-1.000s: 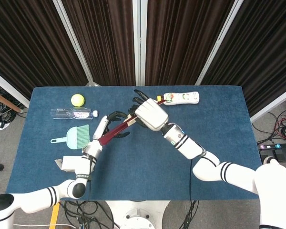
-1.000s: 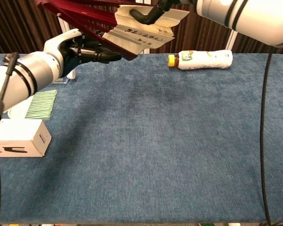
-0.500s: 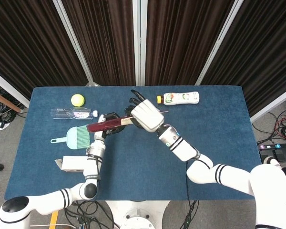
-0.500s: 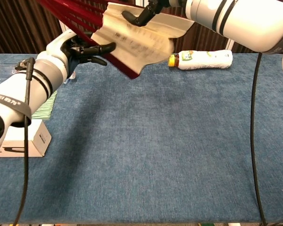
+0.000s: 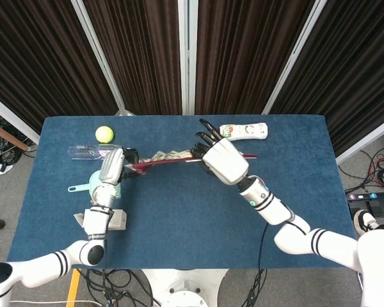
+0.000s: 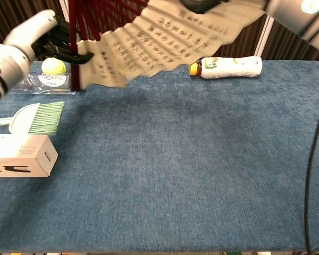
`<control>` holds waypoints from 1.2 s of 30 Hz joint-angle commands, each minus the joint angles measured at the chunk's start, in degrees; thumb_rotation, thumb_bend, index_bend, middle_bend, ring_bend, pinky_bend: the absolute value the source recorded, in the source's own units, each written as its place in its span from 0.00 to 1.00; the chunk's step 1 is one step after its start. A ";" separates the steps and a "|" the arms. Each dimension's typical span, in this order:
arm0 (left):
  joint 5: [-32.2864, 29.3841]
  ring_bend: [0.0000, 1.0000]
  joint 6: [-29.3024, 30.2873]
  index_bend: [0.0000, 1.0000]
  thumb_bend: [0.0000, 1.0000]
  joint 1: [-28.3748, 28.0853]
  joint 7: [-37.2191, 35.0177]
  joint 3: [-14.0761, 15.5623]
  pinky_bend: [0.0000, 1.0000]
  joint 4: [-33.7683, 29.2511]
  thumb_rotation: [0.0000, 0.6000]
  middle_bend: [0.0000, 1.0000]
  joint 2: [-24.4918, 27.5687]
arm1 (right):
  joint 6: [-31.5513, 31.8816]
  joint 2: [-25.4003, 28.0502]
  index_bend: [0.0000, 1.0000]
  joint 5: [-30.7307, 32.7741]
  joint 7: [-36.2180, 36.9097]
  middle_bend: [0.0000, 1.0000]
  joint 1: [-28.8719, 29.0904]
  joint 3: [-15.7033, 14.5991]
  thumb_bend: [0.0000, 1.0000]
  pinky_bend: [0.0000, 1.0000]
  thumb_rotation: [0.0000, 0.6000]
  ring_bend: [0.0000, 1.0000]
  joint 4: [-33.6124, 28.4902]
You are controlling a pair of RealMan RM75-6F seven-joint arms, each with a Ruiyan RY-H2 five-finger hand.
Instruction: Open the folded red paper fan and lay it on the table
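spreading step looks nearly done: fan (image 6: 165, 45) is fanned wide, held in the air above far-middle table. left hand (image 5: 112, 167) pinches one end rib, right hand (image 5: 223, 158) grips the other w/ fingers curled. next: lower it flat, then let go.
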 commanded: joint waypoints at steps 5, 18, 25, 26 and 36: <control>5.11 0.59 5.64 0.72 0.38 0.07 17.69 3.90 0.52 -3.61 1.00 0.71 4.82 | 4.35 4.36 0.71 -5.22 -8.05 0.57 -4.53 -3.74 0.69 0.06 1.00 0.27 -2.75; 3.89 0.59 11.08 0.70 0.37 0.24 41.02 6.33 0.52 -10.51 1.00 0.70 2.33 | 5.01 7.89 0.69 -6.82 -22.53 0.56 -11.48 -6.94 0.69 0.02 1.00 0.26 -11.36; 5.46 0.59 12.14 0.68 0.37 -0.48 45.93 8.31 0.52 -5.78 1.00 0.68 -2.97 | 6.57 2.41 0.63 -8.14 -21.85 0.53 -14.70 -8.74 0.69 0.00 1.00 0.21 -2.98; 5.95 0.59 12.44 0.67 0.36 -0.65 46.27 8.53 0.52 -4.21 1.00 0.68 -4.05 | 6.61 1.40 0.59 -8.01 -21.40 0.51 -15.13 -8.94 0.68 0.00 1.00 0.19 -1.60; 4.79 0.32 8.26 0.31 0.17 -1.75 49.60 9.61 0.39 6.36 1.00 0.37 -11.85 | 3.73 -9.21 0.06 -3.88 -15.15 0.17 -18.50 -9.21 0.39 0.00 1.00 0.00 12.66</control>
